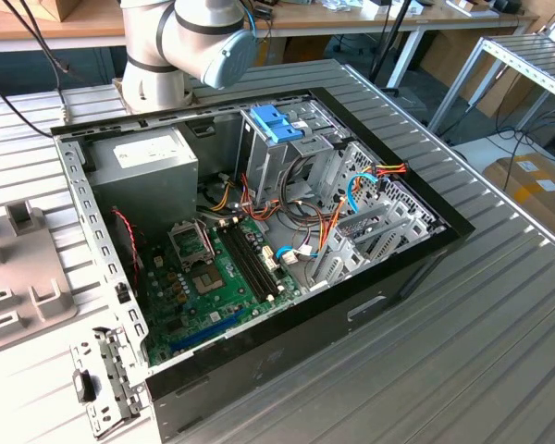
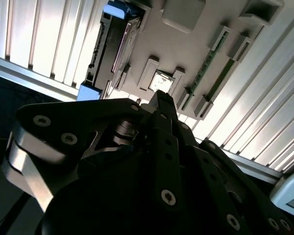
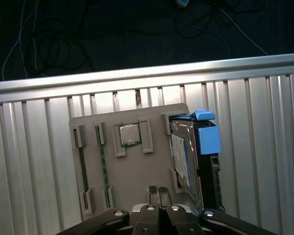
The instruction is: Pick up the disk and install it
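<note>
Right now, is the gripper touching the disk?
Apart. In the second wrist view the gripper points at the chip on the tray, and bare tray shows between it and the disk in its slot.

Ribbed aluminium table (image 1: 481, 351) carries open PC case (image 1: 287, 338), grey parts tray (image 1: 14, 305) at exterior view's left, loose metal bracket (image 1: 104, 387) beside case corner
</note>
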### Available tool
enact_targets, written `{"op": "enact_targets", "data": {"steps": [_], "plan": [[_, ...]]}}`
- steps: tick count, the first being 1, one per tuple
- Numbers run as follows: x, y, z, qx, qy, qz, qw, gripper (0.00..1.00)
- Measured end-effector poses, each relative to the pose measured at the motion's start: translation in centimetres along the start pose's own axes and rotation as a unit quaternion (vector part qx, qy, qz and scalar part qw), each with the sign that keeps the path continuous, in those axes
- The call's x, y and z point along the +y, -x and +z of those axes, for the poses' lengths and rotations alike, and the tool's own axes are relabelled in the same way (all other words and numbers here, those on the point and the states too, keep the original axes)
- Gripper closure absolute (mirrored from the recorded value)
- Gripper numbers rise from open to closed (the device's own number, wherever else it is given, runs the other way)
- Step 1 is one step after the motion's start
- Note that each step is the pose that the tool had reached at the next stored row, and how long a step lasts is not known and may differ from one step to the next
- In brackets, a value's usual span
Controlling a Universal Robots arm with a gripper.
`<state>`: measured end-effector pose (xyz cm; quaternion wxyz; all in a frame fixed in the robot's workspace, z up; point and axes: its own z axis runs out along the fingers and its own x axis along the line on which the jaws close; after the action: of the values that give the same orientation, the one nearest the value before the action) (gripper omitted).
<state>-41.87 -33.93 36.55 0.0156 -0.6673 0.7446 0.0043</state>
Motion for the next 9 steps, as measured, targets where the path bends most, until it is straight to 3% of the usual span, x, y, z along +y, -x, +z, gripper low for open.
{"op": "enact_targets", "data": {"steps": [2, 5, 6, 8, 9], "plan": [[0.0, 0.0, 0.0, 0.0, 0.0, -0.001, 1.0, 0.89], [0.0, 0.0, -0.01, 0.0, 0.0001, -0.002, 1.0, 0.7], [0.0, 0.0, -0.01, 0.0, 0.0001, -0.002, 1.0, 0.7], [0.0, 0.0, 0.0, -0.0001, 0.0001, -0.003, 1.0, 0.58], [0.0, 0.0, 0.0, -0.0001, 0.0001, -0.003, 1.0, 0.58]]}}
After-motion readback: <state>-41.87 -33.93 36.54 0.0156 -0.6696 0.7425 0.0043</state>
